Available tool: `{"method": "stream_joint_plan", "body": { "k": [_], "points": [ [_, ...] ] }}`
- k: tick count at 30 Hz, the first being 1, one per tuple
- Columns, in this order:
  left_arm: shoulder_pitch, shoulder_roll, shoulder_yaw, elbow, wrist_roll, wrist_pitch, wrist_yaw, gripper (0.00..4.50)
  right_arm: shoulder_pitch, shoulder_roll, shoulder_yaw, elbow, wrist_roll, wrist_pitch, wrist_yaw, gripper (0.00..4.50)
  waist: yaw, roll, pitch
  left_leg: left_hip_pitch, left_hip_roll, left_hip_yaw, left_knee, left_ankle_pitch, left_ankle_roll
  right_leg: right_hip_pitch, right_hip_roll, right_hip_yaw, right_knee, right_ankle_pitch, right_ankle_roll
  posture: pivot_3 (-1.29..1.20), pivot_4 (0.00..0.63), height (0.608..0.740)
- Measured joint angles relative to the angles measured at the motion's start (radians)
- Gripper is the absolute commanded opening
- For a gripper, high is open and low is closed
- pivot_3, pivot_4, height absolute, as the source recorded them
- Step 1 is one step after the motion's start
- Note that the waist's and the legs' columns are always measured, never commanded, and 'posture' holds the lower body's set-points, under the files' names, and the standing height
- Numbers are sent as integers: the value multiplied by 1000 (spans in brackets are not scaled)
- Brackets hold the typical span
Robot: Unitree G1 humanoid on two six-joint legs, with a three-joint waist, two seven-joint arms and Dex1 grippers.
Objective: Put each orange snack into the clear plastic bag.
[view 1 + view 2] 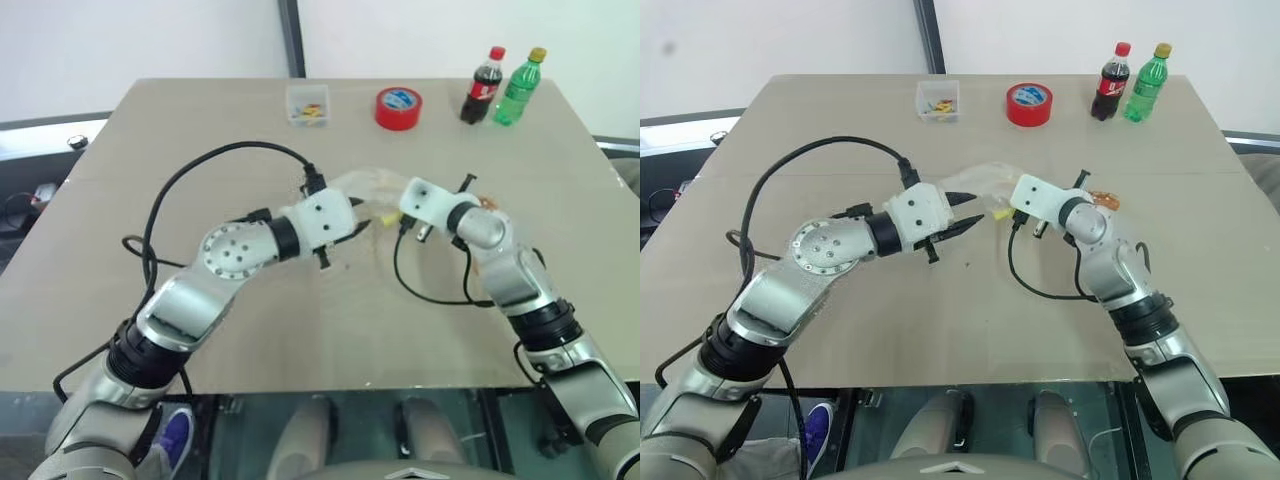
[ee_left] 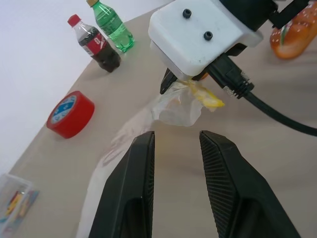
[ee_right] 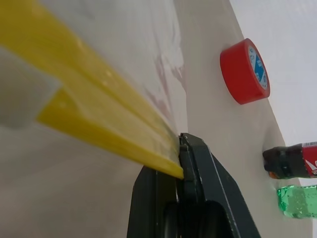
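**Bag pinched by one claw, mouth not yet spread**

The clear plastic bag (image 1: 985, 190) sits mid-frame in the head views, lifted off the surface (image 1: 940, 320) at its yellow seal strip (image 3: 99, 119). The right claw (image 3: 184, 163) is clamped together on that strip. The left claw (image 2: 176, 158) has its fingers apart with nothing between them, pointing at the bag's crumpled edge from just beside it.

One orange snack (image 2: 292, 29) lies on the surface close behind the right wrist, right of centre in the head views. I cannot pick out a second one.

At the far edge, along the top of the frame, stand a small clear box (image 1: 307, 103), a red tape roll (image 1: 398, 107), a cola bottle (image 1: 482, 85) and a green bottle (image 1: 520, 87), all well apart from the work.

My worry is the grip: the right claw seems to hold only the edge of the strip, so a tug from the other side could pull the film free. If the left claw closes on both layers at once, the mouth would stay shut. The right arm's cable (image 1: 430, 295) also loops near the bag and could snag it.
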Motion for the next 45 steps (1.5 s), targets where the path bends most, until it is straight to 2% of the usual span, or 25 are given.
{"method": "stream_joint_plan", "body": {
  "k": [8, 15, 22, 32, 45],
  "points": [
    [-21, -40, -3, 40, 160, -160, -45, 1522, 0, 9, 22, -2, -6, 43, -2, 0, -1, 0, 0, 0, 0, 0, 0, 2, -3, 0, 0, 0, 0, 0, 0, 0, 150, 740],
    [-30, -37, -9, 86, 271, -311, -88, 1522, 0, 8, 22, -2, -6, 66, -6, 0, -1, 0, 0, 0, 0, 0, 1, 2, -3, 0, 0, 0, 1, 0, 0, 0, 150, 740],
    [-26, -69, -56, 240, 405, -451, -87, 1522, -7, 24, 20, -11, 0, 101, -8, 0, -1, 0, 0, 0, 0, 0, 1, 2, -3, 0, 0, 0, 1, 0, 0, 0, 150, 740],
    [-17, -119, -50, 266, 411, -483, -115, 1522, -8, 48, 15, -43, 29, 154, -9, 0, -3, 0, 0, 0, 0, 0, 3, 0, 0, 0, 0, 0, 3, 0, 0, 0, 150, 740],
    [13, -124, 4, 242, 361, -446, -183, 1522, -53, 54, -23, 12, 106, 176, -33, 0, -17, 0, 0, 0, 0, 0, 4, 0, 1, 0, 0, 0, 5, 0, 0, 0, 150, 740]
  ]
}}
